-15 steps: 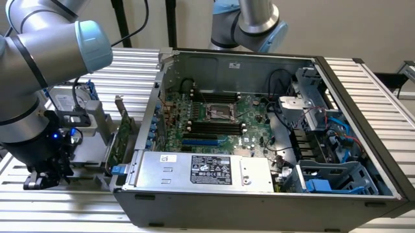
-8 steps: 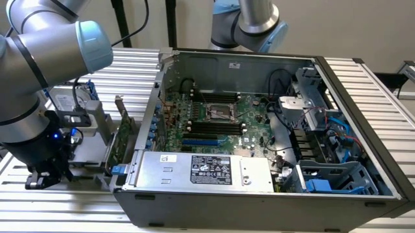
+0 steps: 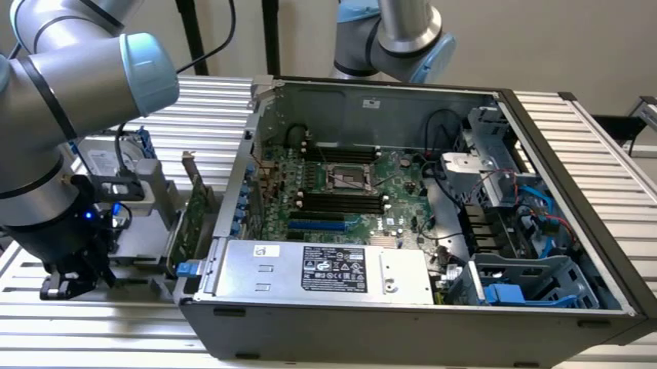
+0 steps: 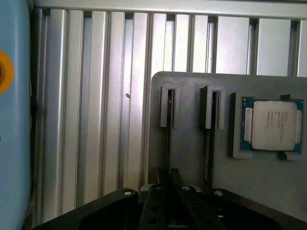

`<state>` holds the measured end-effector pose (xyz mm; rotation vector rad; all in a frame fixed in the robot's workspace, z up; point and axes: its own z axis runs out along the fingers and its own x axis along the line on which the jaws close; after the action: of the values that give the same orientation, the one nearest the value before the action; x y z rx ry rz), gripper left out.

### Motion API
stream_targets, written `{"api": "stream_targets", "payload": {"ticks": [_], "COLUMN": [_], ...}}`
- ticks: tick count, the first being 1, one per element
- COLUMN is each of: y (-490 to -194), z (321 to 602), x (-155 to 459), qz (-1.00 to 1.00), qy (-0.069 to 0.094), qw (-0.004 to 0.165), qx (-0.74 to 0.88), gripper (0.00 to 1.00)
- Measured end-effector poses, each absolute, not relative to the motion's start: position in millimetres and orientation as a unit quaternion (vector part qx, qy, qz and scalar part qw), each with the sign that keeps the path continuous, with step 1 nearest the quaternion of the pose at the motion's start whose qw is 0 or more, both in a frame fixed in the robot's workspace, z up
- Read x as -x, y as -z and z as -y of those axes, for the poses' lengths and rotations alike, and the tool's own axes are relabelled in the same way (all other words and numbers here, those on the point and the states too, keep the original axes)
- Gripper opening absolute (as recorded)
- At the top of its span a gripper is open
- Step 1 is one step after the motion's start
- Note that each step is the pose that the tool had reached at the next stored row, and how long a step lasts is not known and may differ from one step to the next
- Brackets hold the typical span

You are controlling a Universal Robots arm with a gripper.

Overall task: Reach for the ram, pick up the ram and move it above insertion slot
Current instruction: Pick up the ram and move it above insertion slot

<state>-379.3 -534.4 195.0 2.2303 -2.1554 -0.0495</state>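
Step in hand: the grasp, lift not yet done. My gripper (image 4: 170,174) is down over the grey holder block (image 4: 192,82) on the slotted aluminium table (image 4: 96,105), outside the PC case (image 3: 411,307), off to the exterior view's left. The ram (image 4: 169,139) stands on edge in one of the block's two guide slots, seen as a thin dark line, and it runs straight in between my fingertips (image 4: 163,178). The tips are drawn close together with the stick's edge between them, so I read it as clamped on the ram, which sits seated in its guide. A second stick (image 4: 209,143) stands in the neighbouring slot, just beside mine and not touched. A CPU (image 4: 274,125) lies in its pocket on the same block.

My judgement: freeing it calls for a straight pull along the guide, with no tilt and no brushing the neighbour. The black memory slots (image 3: 334,201) on the motherboard (image 3: 355,173) are well apart from here, across the case wall.
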Motion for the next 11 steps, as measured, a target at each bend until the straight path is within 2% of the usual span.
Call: {"api": "stream_targets", "payload": {"ticks": [11], "y": [-199.7], "z": [534.4], "x": [379.3], "qz": [0.695], "qy": [0.016], "qw": [0.02], "qx": [-0.719], "gripper": [0.14]}}
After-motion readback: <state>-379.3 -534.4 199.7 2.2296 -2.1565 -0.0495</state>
